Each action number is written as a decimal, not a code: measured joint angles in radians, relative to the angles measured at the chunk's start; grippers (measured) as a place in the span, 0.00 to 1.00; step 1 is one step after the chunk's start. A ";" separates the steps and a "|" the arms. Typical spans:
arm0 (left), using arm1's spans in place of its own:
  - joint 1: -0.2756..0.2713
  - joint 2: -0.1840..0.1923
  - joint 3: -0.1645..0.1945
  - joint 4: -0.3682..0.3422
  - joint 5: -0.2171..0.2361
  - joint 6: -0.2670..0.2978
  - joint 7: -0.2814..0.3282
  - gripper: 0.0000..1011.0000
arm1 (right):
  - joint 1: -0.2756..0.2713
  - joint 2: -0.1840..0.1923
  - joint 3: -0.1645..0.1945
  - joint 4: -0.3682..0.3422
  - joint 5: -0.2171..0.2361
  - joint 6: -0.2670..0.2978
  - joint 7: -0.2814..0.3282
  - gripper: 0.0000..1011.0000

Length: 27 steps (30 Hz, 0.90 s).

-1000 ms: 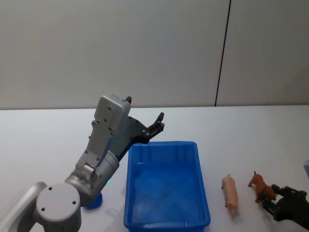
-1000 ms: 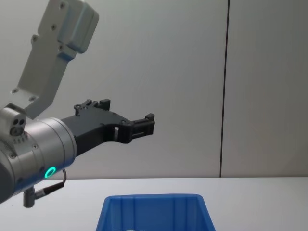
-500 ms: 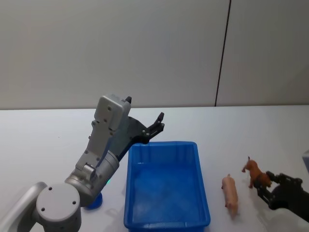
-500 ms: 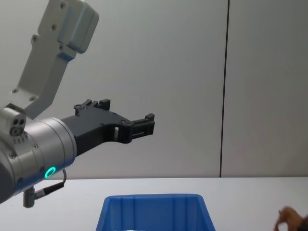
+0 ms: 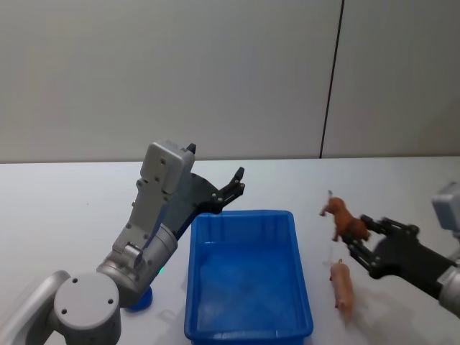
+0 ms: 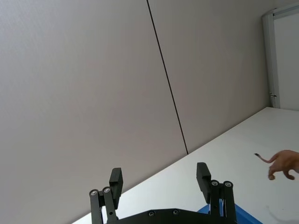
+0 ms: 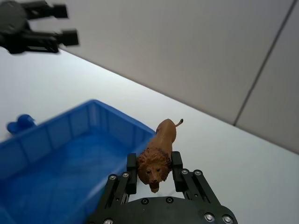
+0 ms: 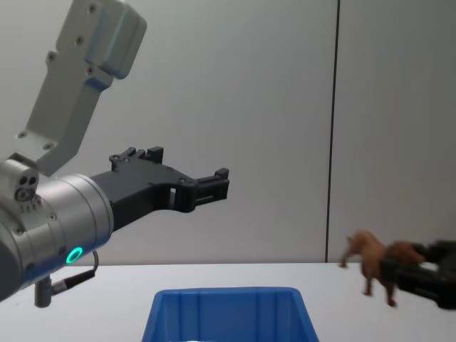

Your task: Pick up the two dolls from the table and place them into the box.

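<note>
Two dolls are in play, and neither is in the box [image 5: 248,334]. Nearest the robot, the blue bin sits on the pale table [image 5: 72,201], long side running away from me. A small blue object [image 5: 138,300] rests on the tabletop off its near left corner, by the left arm. Just beside the bin's right wall lies the pink pig [image 5: 343,289], flat on the table and lengthwise along the bin.

A little farther back and higher, the right gripper [image 5: 357,233] holds the brown lion [image 5: 342,215] in the air. Its two fingers are clamped on either side of the mane, and the tail end sticks out past the fingertips. The lion hangs to the right of the bin's far right corner, not over it.

Farther off on the other side, the left gripper [image 5: 233,183] is raised high near the bin's far left corner, fingers spread apart.
</note>
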State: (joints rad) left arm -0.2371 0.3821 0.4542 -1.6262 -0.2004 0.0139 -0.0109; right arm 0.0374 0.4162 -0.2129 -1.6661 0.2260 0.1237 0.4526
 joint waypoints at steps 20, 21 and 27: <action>0.000 0.000 0.000 0.000 0.000 0.000 0.000 0.99 | 0.110 -0.132 -0.115 0.050 -0.101 0.080 0.136 0.52; 0.000 0.000 0.000 0.000 0.000 0.000 0.000 0.99 | 0.115 -0.140 -0.122 0.058 -0.110 0.086 0.138 0.54; 0.000 0.000 0.000 0.000 0.000 0.000 0.000 0.99 | 0.132 -0.164 -0.142 0.089 -0.132 0.100 0.135 0.74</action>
State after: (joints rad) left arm -0.2371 0.3821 0.4542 -1.6262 -0.2004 0.0138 -0.0109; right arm 0.1690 0.2519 -0.3554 -1.5774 0.0940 0.2236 0.5877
